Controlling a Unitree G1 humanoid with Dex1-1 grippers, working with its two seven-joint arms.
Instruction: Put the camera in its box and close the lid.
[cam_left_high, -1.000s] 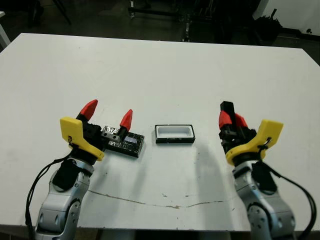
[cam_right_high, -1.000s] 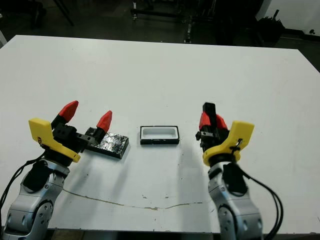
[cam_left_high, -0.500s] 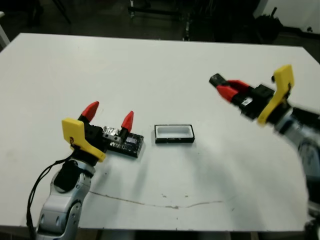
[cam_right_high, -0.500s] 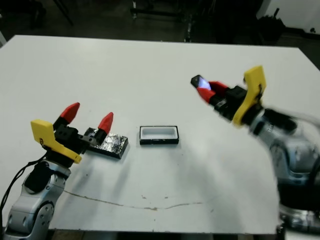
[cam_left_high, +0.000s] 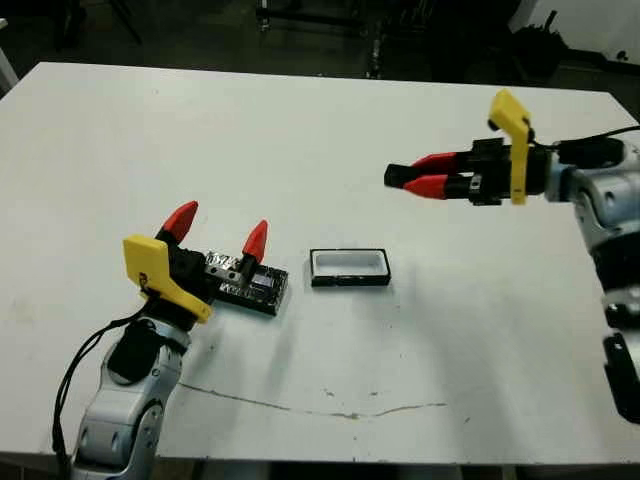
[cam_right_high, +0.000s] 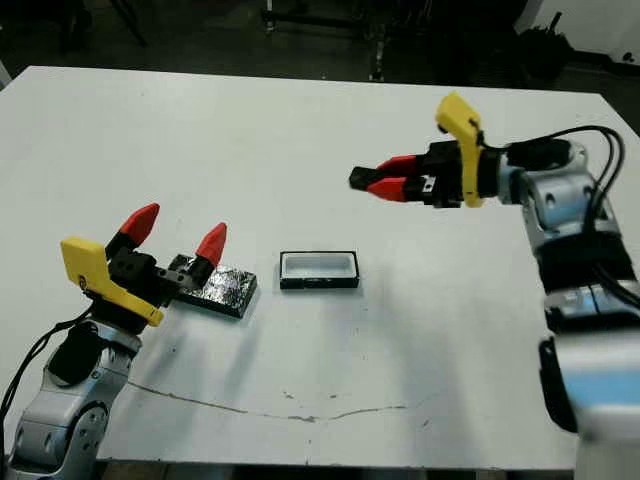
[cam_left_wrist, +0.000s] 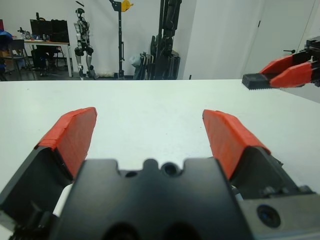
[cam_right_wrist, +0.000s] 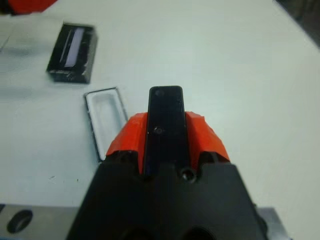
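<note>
Lid (cam_left_high: 250, 286), a glossy black slab with crinkly reflections, lies flat on the white table (cam_left_high: 300, 140) under the spread left gripper (cam_left_high: 218, 228). Just beside it sits the white-lined box (cam_left_high: 349, 267), uncovered. Farther back, the right gripper (cam_left_high: 405, 181) pinches the slim black camera (cam_right_wrist: 166, 125) aloft.

Head pair: looks forward and down over my white table (cam_left_high: 300, 130), both eyes sharing one scene. Left wrist view: low, close behind my left gripper (cam_left_wrist: 150, 135), facing far. Right wrist view: raised, looking down; shares the box (cam_right_wrist: 105, 117) with head pair
</note>
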